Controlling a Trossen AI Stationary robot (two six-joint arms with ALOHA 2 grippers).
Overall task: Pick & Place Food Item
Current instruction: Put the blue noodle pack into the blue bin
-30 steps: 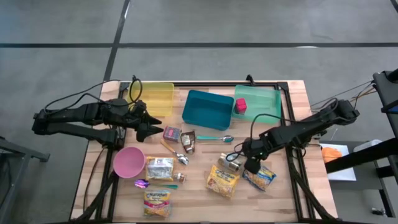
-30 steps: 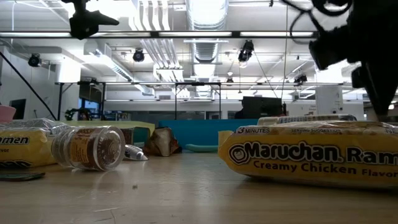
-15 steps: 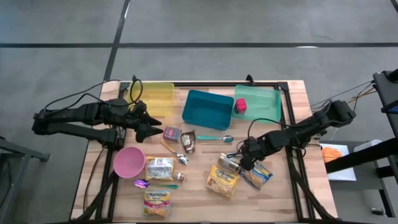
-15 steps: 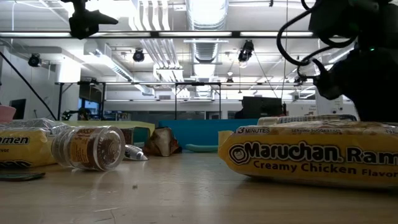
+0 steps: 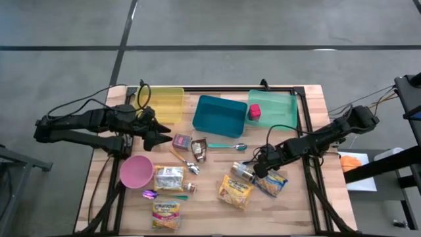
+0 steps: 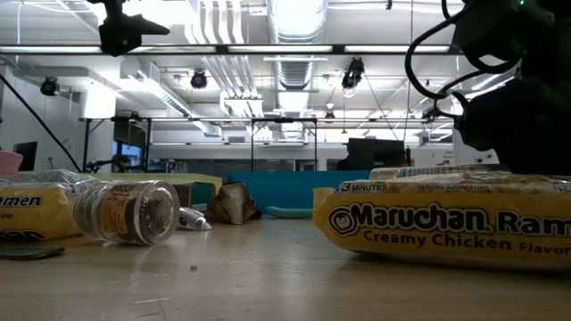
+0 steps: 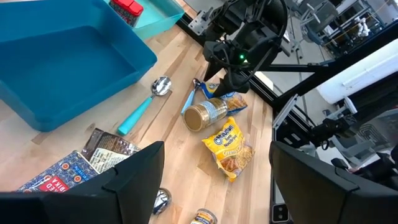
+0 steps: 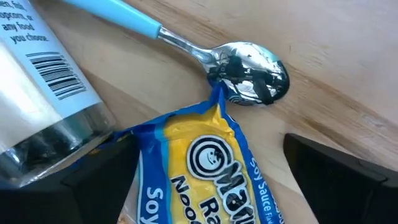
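Note:
A blue-and-yellow ramen packet (image 5: 275, 185) lies flat on the wooden table at the right, beside a tipped glass jar (image 5: 241, 172). My right gripper (image 5: 260, 170) points steeply down over the packet's end nearest the jar. In the right wrist view it is open (image 8: 208, 158), with one finger on each side of that end of the packet (image 8: 205, 168). A blue-handled spoon (image 8: 249, 65) lies just beyond the packet's tip. My left gripper (image 5: 163, 134) hangs open and holds nothing above the table's left part; its two fingers show wide apart in the left wrist view (image 7: 217, 162). My right gripper's open fingers (image 8: 99, 174) stand on both sides of the packet's end (image 8: 217, 124), coming from above. I cannot tell whether they touch it. The packet lies flat on the table.
At the far side stand a yellow bin (image 5: 164, 104), a teal bin (image 5: 219, 116) and a green bin (image 5: 279, 105) holding a red item (image 5: 254, 112). A yellow ramen packet (image 5: 235, 192), a pink bowl (image 5: 136, 171), a teal spoon (image 5: 227, 146) and more packets (image 5: 169, 178) lie around.
My right gripper has come down toward the blue ramen packet and a little toward the jar, and its wrist has rolled. In the low view it has sunk from the upper right to just behind the big ramen packet. The blue packet has shifted a little; the other things on the table have stayed where they were.

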